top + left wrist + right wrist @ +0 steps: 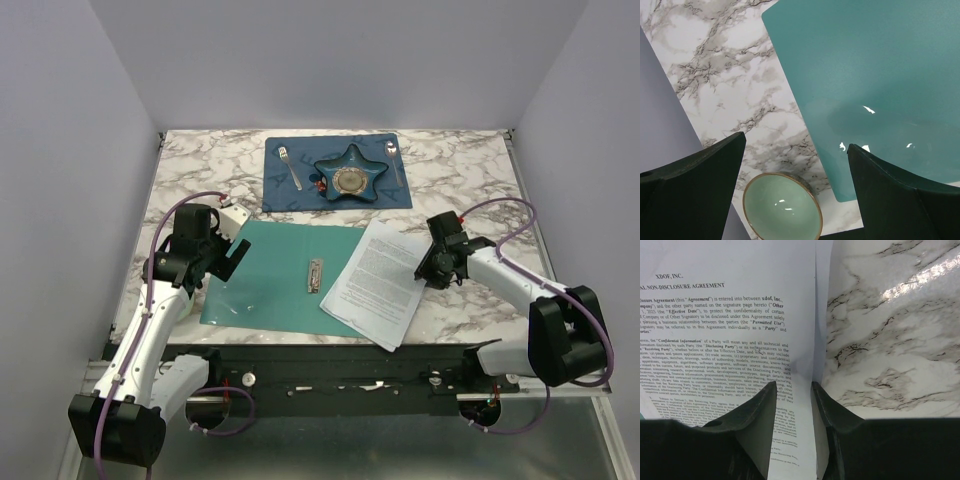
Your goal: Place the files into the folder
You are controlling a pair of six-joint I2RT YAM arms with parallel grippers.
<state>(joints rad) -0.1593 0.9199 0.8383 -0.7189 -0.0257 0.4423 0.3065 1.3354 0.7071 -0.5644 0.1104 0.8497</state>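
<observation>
Currently, the folder is laid open and flat on the marble table, just toward 9 o'clock of the centre, with its silver clip seen at the spine. The files are found at the folder's 3 o'clock side, tilted, their left part overlapping the folder's right edge and the rest spread on the marble.

The right gripper is placed at the 3 o'clock edge of the files. In the right wrist view its fingers are seen partly apart, straddling the paper's edge, one over the printed sheets and the other over bare marble; nothing is clenched between them.

The left gripper is held above the folder's 9 o'clock edge, released and spread wide. In the left wrist view the teal cover is seen beneath it, and a pale green bowl with a gold rim is set on the marble just beside the folder's corner.

At 12 o'clock a dark blue placemat is laid out, carrying a star-shaped dish, a fork and a spoon.
</observation>
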